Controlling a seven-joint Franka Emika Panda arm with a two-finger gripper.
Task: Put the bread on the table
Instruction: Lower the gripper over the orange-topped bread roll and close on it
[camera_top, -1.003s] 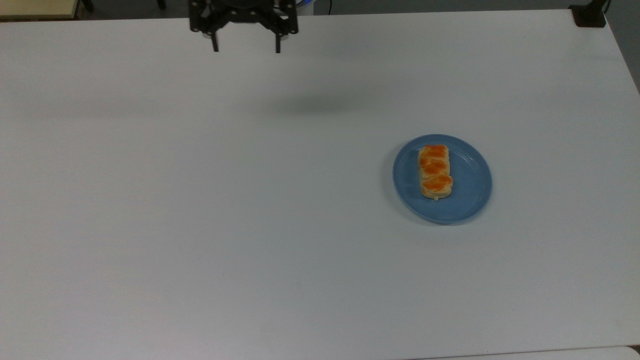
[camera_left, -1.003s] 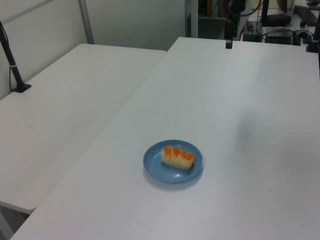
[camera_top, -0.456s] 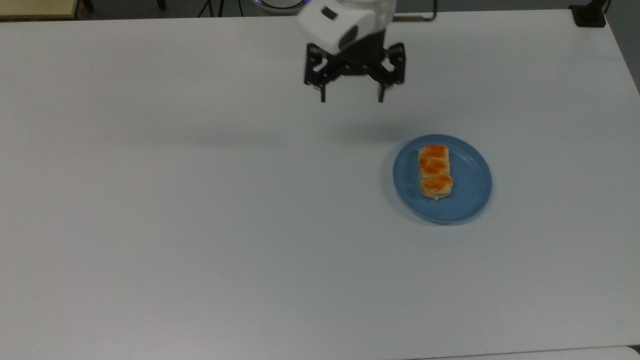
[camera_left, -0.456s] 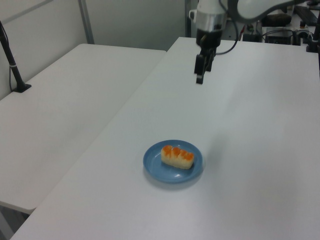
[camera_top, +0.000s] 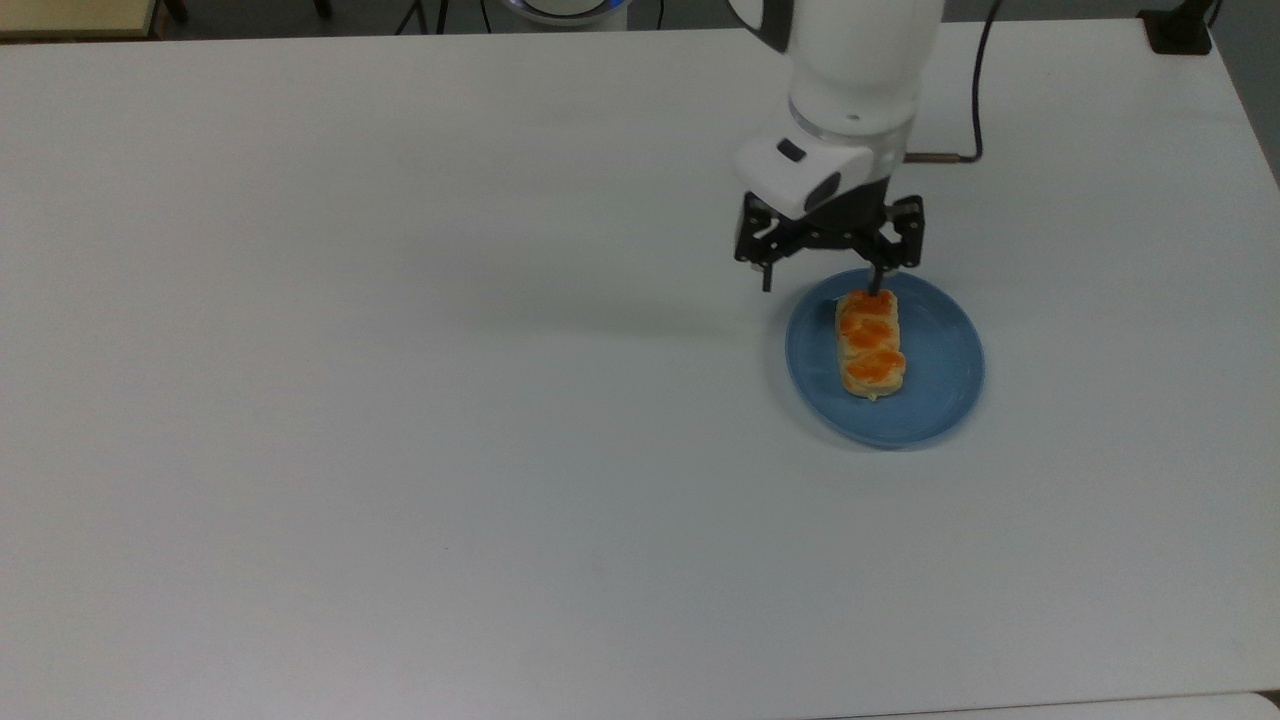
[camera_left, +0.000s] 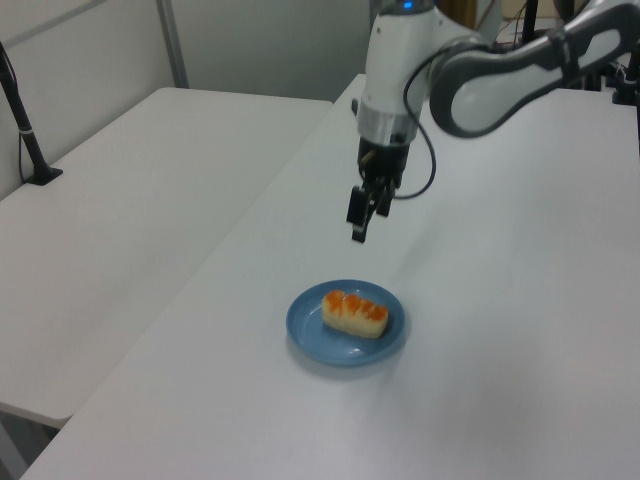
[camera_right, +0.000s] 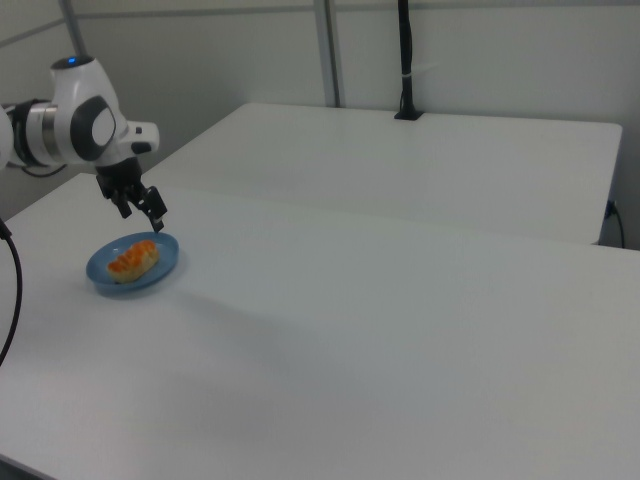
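The bread (camera_top: 869, 344), a pale loaf with three orange lumps, lies on a round blue plate (camera_top: 940, 390) on the white table (camera_top: 400, 400). It also shows on the plate (camera_left: 320, 335) as the bread (camera_left: 355, 312) in the left view and as the bread (camera_right: 133, 259) in the right view. My gripper (camera_top: 823, 285) hangs open in the air above the plate's far-left rim in the top view, empty, one fingertip over the loaf's far end. In the left view the gripper (camera_left: 359, 232) is well above the plate. The gripper (camera_right: 150, 212) hovers over the plate (camera_right: 158, 272) in the right view.
A second white table (camera_left: 130, 200) adjoins this one along the left view's left. A black post (camera_left: 25, 130) stands on it. A black cable (camera_top: 975, 90) trails from the arm. A black clamp (camera_top: 1178, 30) sits at the top view's far right corner.
The arm has swept from the table's far edge toward the plate, moving rightward and nearer in the top view and lower in the left view. Its fingers stay open. The bread has not moved.
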